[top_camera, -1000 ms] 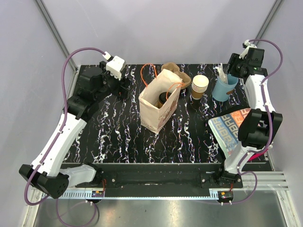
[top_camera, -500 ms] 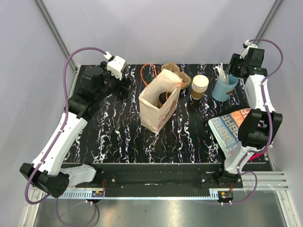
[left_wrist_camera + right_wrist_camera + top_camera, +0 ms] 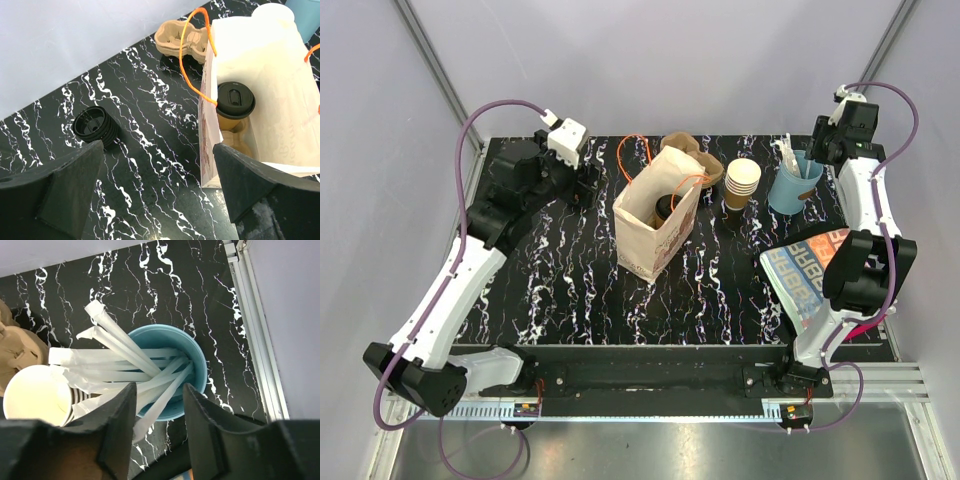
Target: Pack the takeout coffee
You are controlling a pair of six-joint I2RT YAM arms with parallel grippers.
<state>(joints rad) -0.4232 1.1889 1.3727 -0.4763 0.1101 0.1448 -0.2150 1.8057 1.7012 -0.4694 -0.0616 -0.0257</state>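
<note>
Marbled table [image 3: 570, 260], takeout coffee [image 3: 235, 100] in paper bag [image 3: 285, 125] beyond wide-open left gripper [image 3: 157, 150], right gripper [image 3: 160, 390] parted

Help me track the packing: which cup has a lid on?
The tan cup standing inside the paper bag: it alone wears a black lid. The stacked tan cups are open-topped, and the blue cup holds wrapped straws.

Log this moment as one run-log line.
takeout coffee in paper bag | left gripper open | right gripper closing near blue cup

Paper bag [image 3: 285, 90] mouth open above takeout coffee [image 3: 235, 98], orange handle [image 3: 182, 60] looping alongside
</note>
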